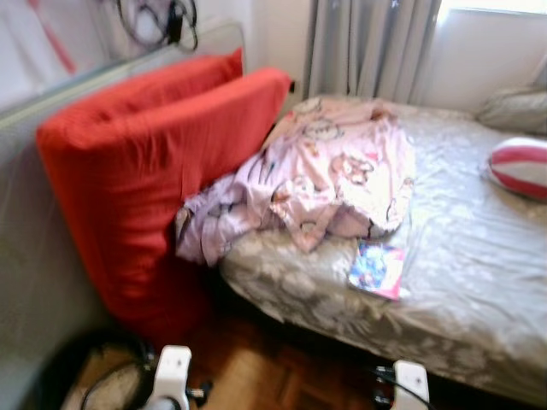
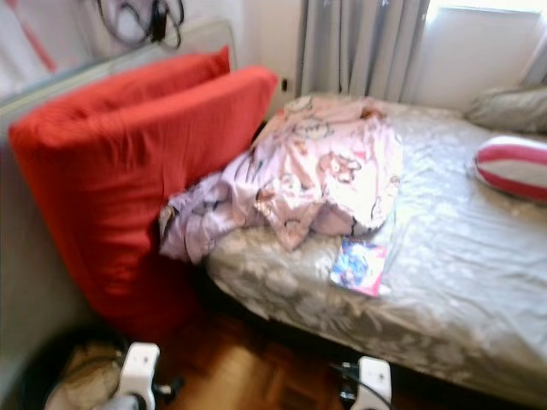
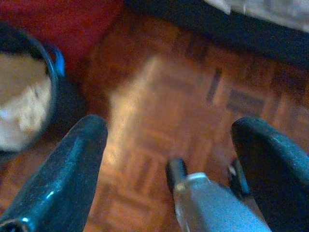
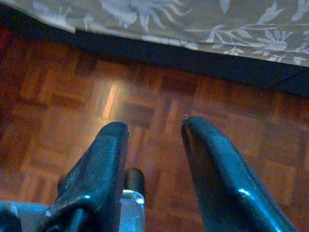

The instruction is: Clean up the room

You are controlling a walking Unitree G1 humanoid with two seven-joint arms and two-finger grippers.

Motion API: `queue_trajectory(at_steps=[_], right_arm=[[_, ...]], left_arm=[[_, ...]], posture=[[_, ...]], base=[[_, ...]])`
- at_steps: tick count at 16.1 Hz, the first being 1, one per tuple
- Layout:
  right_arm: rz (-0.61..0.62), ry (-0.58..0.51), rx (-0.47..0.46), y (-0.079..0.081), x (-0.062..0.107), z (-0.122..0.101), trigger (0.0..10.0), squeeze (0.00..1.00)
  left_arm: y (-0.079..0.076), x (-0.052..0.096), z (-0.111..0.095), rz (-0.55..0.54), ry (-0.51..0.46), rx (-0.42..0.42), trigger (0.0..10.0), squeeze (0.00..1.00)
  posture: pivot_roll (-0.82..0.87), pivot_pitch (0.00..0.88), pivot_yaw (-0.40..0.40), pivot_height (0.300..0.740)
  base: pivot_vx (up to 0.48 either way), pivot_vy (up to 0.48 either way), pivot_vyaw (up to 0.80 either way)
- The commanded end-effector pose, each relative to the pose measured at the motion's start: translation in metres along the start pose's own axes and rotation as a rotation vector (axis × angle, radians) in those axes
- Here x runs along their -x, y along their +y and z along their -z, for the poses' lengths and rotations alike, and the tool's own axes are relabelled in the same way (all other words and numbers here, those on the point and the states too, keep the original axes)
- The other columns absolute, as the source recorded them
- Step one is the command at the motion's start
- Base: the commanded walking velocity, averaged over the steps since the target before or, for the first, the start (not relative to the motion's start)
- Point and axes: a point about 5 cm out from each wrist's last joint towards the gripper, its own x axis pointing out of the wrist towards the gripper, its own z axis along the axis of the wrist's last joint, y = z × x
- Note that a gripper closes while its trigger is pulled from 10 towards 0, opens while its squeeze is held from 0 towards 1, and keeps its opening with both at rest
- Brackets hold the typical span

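A crumpled pink printed blanket (image 1: 329, 175) lies heaped on the bed's near left corner and spills over its side. A colourful magazine (image 1: 377, 267) lies flat near the bed's front edge, just below the blanket. Both arms hang low over the parquet floor (image 3: 159, 96) in front of the bed. My left gripper (image 3: 171, 128) is open above bare floor, with a dark-rimmed basket (image 3: 24, 96) beside it. My right gripper (image 4: 154, 125) is open too, nothing between its fingers, close to the hanging edge of the grey floral sheet (image 4: 193, 19).
One big red folded mattress leans against the wall left of the bed. A red-and-white striped pillow (image 1: 521, 166) and a grey pillow (image 1: 513, 109) lie at the bed's right. The basket (image 1: 94, 376) stands on the floor at bottom left. Curtains (image 1: 367, 43) hang behind.
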Motion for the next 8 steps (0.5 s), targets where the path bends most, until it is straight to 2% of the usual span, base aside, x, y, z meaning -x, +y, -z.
queue_trajectory(at_steps=[1,6,8], right_arm=[[-0.009,-0.003,-0.005,0.0035,-0.0006,-0.0008,10.0,0.0],[-0.006,0.001,-0.004,0.0031,-0.0004,0.0005,10.0,0.0],[-0.007,0.0,-0.003,0.0033,-0.0003,0.0005,10.0,0.0]], left_arm=[[0.0024,0.0002,0.0012,-0.008,0.014,-0.003,10.0,0.0],[0.0067,0.0013,0.0045,-0.029,0.032,-0.002,10.0,0.0],[0.0059,0.0015,0.0044,-0.016,0.022,0.028,10.0,0.0]], posture=[[0.01,0.0,-0.027,0.74],[0.01,0.0,-0.026,0.74],[0.01,0.0,-0.026,0.74]], base=[[0.0,0.0,0.0],[0.0,0.0,0.0],[0.0,0.0,0.0]])
